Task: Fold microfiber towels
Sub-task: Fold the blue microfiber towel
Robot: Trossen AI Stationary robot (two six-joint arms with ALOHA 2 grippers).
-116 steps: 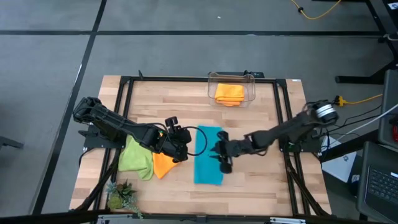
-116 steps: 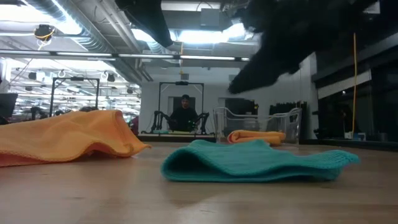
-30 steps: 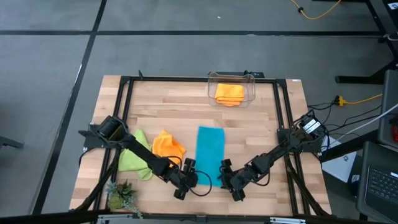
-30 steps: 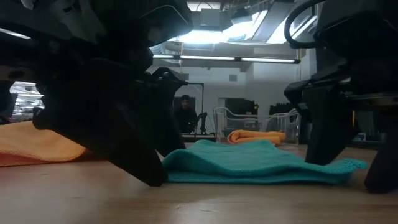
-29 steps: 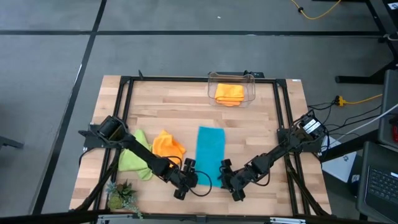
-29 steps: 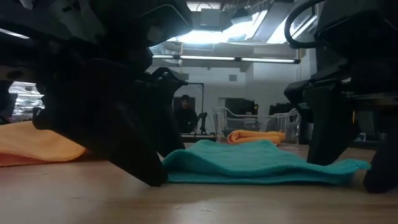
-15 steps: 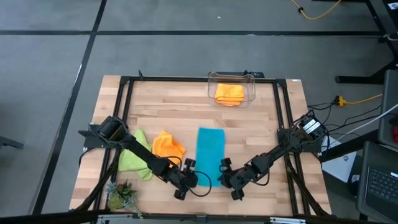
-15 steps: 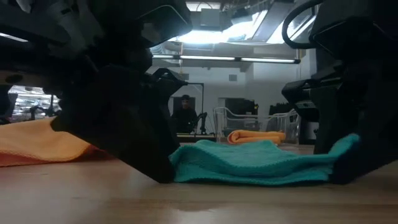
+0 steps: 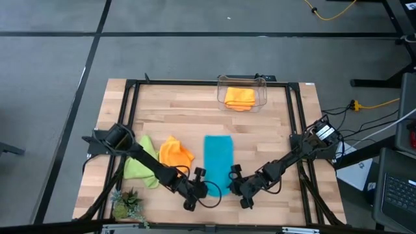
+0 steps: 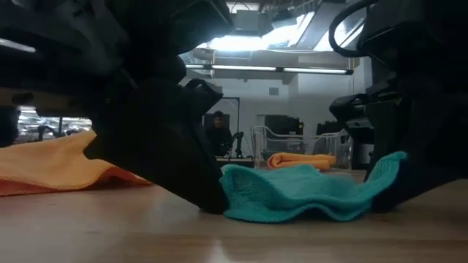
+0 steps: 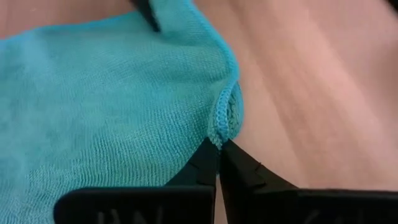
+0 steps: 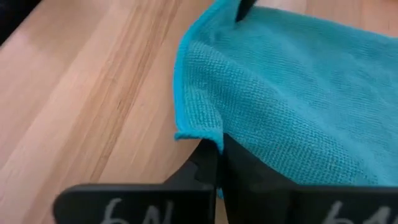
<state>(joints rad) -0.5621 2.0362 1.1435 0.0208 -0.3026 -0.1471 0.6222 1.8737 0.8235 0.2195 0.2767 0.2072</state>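
Turquoise towel (image 9: 218,162) is lying lengthwise at the middle of the wooden tabletop (image 9: 273,123), and both tools are now pinching its near corners. Half a second ago that near edge was lying flatter; now it is lifting and bunching inward, with the corner at the right tool (image 9: 238,189) standing clear of the wood in the low view. That suggests the lengthwise fold toward the far edge is getting under way.

The left tool (image 9: 203,190) is pressing its fingers together on the stitched hem of one near corner (its wrist view is showing the tips meeting right at the hem). The right tool is clamping the other corner the same way, fingers closed with cloth between them. Both arms are reaching low and stretched out toward the towel's near end, converging from either side of it.

Left of the turquoise towel, an orange towel (image 9: 174,152) and a lime green towel (image 9: 140,168) are lying rumpled and touching. Beyond its far edge, a second orange towel (image 9: 239,97) is sitting folded in a clear bin (image 9: 221,90).
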